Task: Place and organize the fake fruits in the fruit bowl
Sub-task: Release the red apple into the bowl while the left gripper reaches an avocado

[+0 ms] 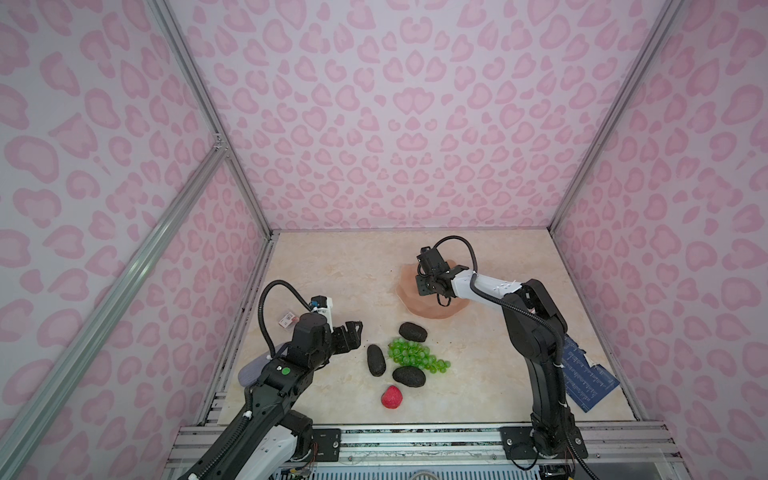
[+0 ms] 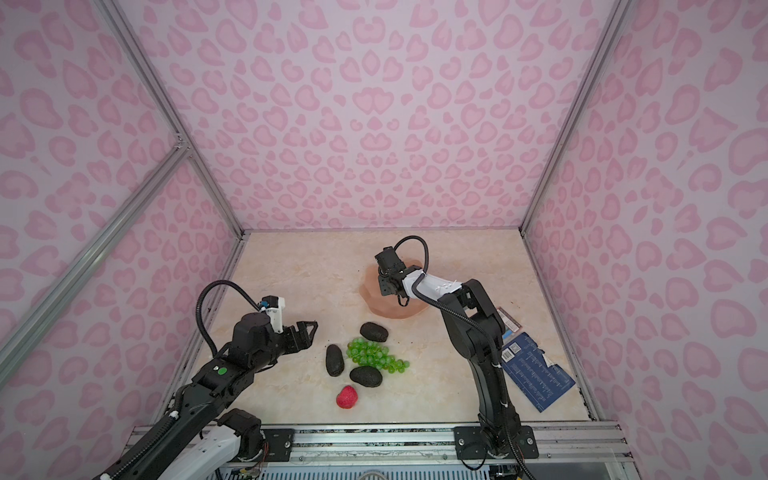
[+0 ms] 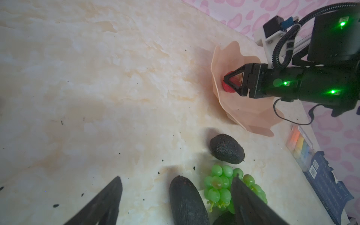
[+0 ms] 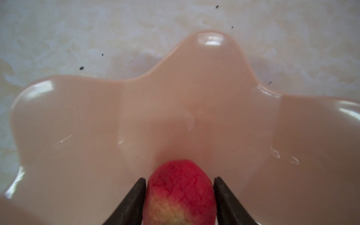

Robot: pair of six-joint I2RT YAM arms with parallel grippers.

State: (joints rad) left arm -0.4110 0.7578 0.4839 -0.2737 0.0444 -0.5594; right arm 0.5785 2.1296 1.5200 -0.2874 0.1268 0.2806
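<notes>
The peach-pink fruit bowl (image 1: 409, 296) (image 4: 175, 109) stands at the back middle of the table. My right gripper (image 4: 180, 178) (image 1: 424, 286) reaches down into it. A small round red-yellow fruit (image 4: 180, 192) (image 3: 227, 87) rests on the bowl floor between its fingers, which stand a sliver off its sides, so the gripper is open. Three dark avocados (image 1: 412, 331) (image 1: 376, 360) (image 1: 409, 376), the green grape bunch (image 1: 415, 355) and the red strawberry (image 1: 392, 397) lie mid-table. My left gripper (image 1: 356, 334) (image 3: 177, 177) hovers open just left of them, with an avocado (image 3: 187, 200) framed between its fingers.
A red-white packet (image 1: 287, 320) and a grey-purple case (image 1: 251, 368) lie by the left wall, partly behind the left arm. A dark blue booklet (image 1: 586, 378) and a coloured flat box (image 2: 509, 320) lie by the right wall. Pink patterned walls close in three sides.
</notes>
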